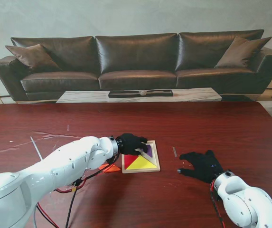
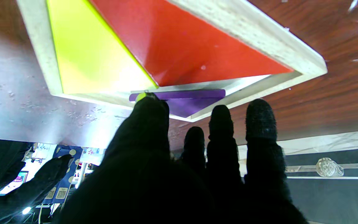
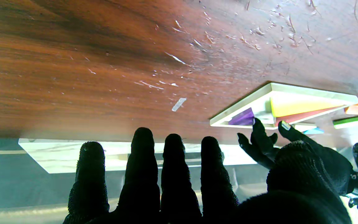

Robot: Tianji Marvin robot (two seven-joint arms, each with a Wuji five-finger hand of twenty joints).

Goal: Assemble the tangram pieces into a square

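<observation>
A pale wooden square tray (image 1: 156, 167) lies on the table in front of me. In it sit a red triangle (image 2: 191, 40), a yellow triangle (image 2: 92, 53) and a purple piece (image 2: 191, 104) at the far side. My left hand (image 1: 131, 142) hovers over the tray's far left part with its fingers apart. Its thumb tip meets one end of the purple piece and a fingertip (image 3: 254, 122) touches it; nothing is gripped. My right hand (image 1: 202, 165) is held above the table right of the tray, fingers spread and holding nothing.
An orange piece (image 1: 109, 168) lies just left of the tray, partly under my left arm. The right wrist view also shows a green piece (image 3: 348, 122) and a light blue piece (image 3: 312, 131) beyond the tray. A sofa stands behind the table.
</observation>
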